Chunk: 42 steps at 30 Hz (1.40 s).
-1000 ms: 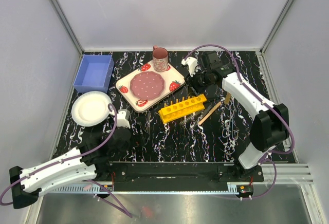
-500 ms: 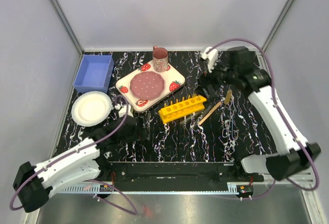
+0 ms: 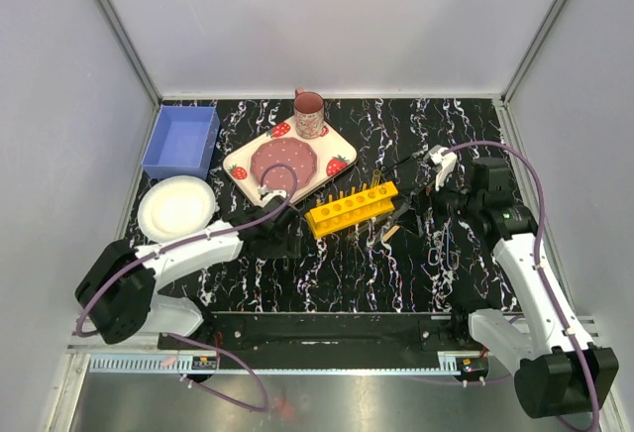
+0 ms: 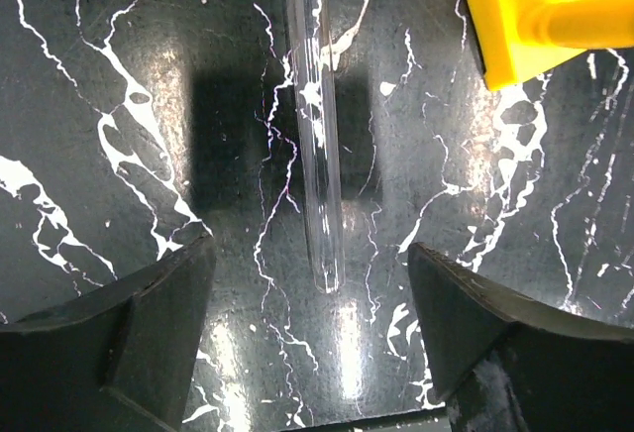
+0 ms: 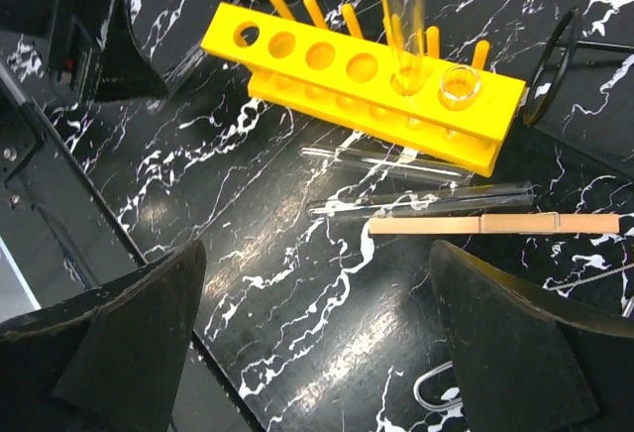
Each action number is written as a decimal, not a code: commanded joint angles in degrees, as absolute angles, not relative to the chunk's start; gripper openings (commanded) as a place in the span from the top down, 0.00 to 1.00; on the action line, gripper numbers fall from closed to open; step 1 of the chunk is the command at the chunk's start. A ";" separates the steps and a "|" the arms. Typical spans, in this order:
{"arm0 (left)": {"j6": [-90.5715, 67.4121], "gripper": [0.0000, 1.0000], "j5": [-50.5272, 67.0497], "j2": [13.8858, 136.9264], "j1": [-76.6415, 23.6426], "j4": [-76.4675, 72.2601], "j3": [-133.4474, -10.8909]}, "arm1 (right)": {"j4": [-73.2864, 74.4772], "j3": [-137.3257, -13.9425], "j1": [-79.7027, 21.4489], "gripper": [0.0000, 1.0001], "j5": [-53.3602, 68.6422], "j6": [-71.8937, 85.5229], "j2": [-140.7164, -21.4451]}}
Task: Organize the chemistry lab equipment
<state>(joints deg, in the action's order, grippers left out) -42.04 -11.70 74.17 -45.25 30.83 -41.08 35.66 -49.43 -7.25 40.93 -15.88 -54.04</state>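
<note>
— So, what is changing on the table?
— Both arms are relocating. The left gripper [image 3: 280, 239], already near centre frame a second ago, has come down and is sitting just left of the yellow rack [image 3: 352, 207]. The right gripper [image 3: 436, 166] is rising and moving out past the rack's right end.
— Pincers?
— The left one is standing apart. Its fingers [image 4: 158, 303] are straddling a loose clear tube [image 4: 317, 135] that is lying flat on the black marbled table [image 4: 119, 75], and they are not touching it. The right one is gaping wide and carrying nothing, having sprung open within the last second.
— And the rack?
— It is lying mid-frame overhead. In the right wrist view it is crossing the upper half, holding an upright tube [image 5: 403, 21] and a shorter tube [image 5: 458, 85] in the next hole. Spare tubes [image 5: 386, 160] and a wooden holder [image 5: 495, 224] are lying just below it.
— Meaning?
— I am reading the right's release as a tube just delivered. The left looks to be lining up the next pick. Several pieces are still waiting.
</note>
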 commanded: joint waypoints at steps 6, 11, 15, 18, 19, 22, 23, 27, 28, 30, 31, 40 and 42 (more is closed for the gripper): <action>-40.78 0.38 -11.78 82.78 -46.14 33.92 -47.46 | 27.16 -46.41 -3.43 0.00 46.84 -11.43 -51.95; -40.69 0.51 -12.74 85.51 -47.28 34.37 -48.95 | 27.16 -46.23 -2.46 0.00 47.46 -11.16 -51.42; -40.61 0.57 -13.10 87.10 -47.72 34.45 -49.48 | 27.25 -46.06 -2.02 0.00 48.16 -10.90 -51.33; -40.61 0.60 -13.27 87.98 -48.07 34.19 -49.40 | 27.25 -45.97 -1.85 0.00 48.43 -10.90 -51.07; -40.61 0.61 -13.36 88.24 -48.16 34.10 -49.48 | 27.25 -45.88 -1.76 0.00 48.51 -10.90 -51.06; -40.52 0.67 -13.27 89.03 -48.34 33.58 -49.48 | 27.16 -45.88 -1.58 0.00 49.30 -10.99 -50.80; -40.60 0.68 -13.27 89.21 -48.43 33.49 -49.31 | 27.25 -45.88 -1.58 0.00 49.57 -11.07 -50.71; -40.96 0.77 -13.18 88.86 -48.69 32.43 -48.26 | 27.16 -45.62 -1.41 0.00 50.54 -11.07 -50.45; -41.04 0.80 -13.27 88.60 -48.78 32.34 -47.99 | 27.16 -45.62 -1.41 0.01 50.62 -11.07 -50.45; -41.48 0.83 -13.36 86.76 -49.04 31.99 -46.77 | 27.16 -45.53 -1.32 0.00 50.97 -11.25 -50.28; -41.75 0.85 -13.45 85.88 -49.13 31.91 -46.32 | 27.16 -45.53 -1.32 0.00 50.98 -11.34 -50.36; -41.40 0.91 -9.94 71.03 -50.97 31.55 -39.03 | 34.26 -48.86 -1.23 0.00 55.54 -19.30 -50.62; -40.87 0.91 -8.71 65.50 -51.59 31.47 -37.01 | 40.48 -52.10 -1.23 0.00 57.64 -23.36 -52.11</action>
<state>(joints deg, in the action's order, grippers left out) -40.99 -11.46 73.34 -50.61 32.95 -39.48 32.10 -46.17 -1.48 51.94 -15.03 -50.98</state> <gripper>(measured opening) 0.194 0.994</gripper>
